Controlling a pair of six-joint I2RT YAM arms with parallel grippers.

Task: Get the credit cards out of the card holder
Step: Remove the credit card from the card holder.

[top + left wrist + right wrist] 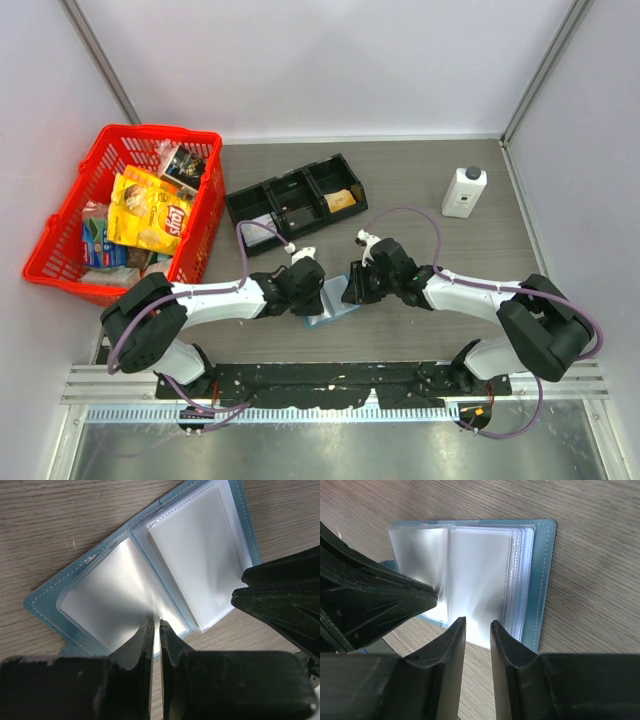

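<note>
The light-blue card holder [330, 303] lies open on the wood table between my two grippers. In the left wrist view its blue cover [50, 602] frames clear sleeves, and a whitish card [195, 555] shows in the right sleeve. In the right wrist view the cover [540, 580] holds a stack of sleeves with a pale card face [480, 565] on top. My left gripper [156, 623] has its jaws almost together, tips at the near edge of the left sleeve. My right gripper [478, 623] is a little open, tips at the near edge of the right sleeve, nothing between them.
A red basket [60, 225] of snack packets stands at the back left. A black three-compartment tray [295, 200] sits behind the holder. A white bottle [464, 192] stands at the back right. The other arm's black fingers crowd each wrist view.
</note>
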